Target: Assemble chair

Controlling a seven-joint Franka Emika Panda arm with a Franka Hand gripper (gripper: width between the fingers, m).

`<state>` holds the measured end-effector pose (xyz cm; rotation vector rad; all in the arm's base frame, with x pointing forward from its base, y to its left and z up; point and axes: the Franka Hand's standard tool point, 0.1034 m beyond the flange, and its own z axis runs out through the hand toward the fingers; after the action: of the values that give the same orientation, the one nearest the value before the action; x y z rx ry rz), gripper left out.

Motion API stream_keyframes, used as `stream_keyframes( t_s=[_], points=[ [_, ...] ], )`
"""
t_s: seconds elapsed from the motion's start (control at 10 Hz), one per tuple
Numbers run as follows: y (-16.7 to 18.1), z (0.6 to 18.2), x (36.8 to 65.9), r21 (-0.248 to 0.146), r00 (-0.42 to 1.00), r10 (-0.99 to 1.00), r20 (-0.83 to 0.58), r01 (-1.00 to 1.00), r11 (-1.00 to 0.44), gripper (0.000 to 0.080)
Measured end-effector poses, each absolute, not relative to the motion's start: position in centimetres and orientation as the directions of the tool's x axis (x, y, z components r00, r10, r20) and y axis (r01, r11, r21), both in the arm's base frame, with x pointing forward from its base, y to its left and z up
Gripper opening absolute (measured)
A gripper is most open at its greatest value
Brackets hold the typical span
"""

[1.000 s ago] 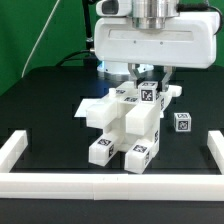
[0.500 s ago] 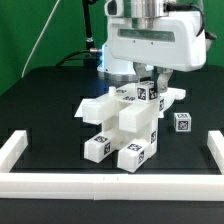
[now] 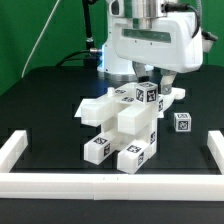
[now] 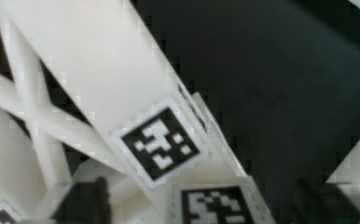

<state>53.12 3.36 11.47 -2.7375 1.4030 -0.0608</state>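
The partly built chair (image 3: 120, 122), made of chunky white tagged pieces, lies in the middle of the black table. My gripper (image 3: 152, 80) hangs straight above its upper end, and its fingers straddle the top tagged block (image 3: 148, 93). In the wrist view that block's tag (image 4: 216, 205) sits between my dark fingers (image 4: 88, 200), with a gap showing on the far side. The jaws stand open around the block without clamping it. White bars of the chair (image 4: 88, 80) run slantwise through the wrist view.
A small loose tagged block (image 3: 183, 121) lies on the exterior view's right. Another white piece (image 3: 174, 92) sits behind the chair. Long white border rails frame the table at the left (image 3: 12, 150), front (image 3: 110, 183) and right (image 3: 216, 150).
The gripper turned and the chair settled a little to the exterior view's left. The jaws then spread apart and let go of the top block.
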Motion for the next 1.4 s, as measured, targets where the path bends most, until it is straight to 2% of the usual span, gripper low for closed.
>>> stream_keyframes(
  t_s=[0.1, 0.3, 0.5, 1.0, 1.1, 1.4],
  points=[
    [3.1, 11.5, 53.2, -0.075, 0.683, -0.730, 0.017, -0.727, -0.682, 0.0617],
    [3.0, 11.6, 53.4, -0.064, 0.849, -0.527, 0.039, -0.524, -0.849, 0.0648],
    [2.8, 12.0, 53.9, -0.056, 0.954, -0.296, 0.048, -0.293, -0.954, 0.0648],
    [2.6, 12.0, 53.9, -0.036, 0.998, 0.027, 0.063, 0.030, -0.999, 0.0649],
    [2.1, 11.6, 54.3, -0.015, 0.983, 0.172, 0.070, 0.173, -0.985, 0.0649],
    [2.0, 11.6, 54.2, -0.017, 0.990, 0.122, 0.072, 0.124, -0.992, 0.0635]
  ],
)
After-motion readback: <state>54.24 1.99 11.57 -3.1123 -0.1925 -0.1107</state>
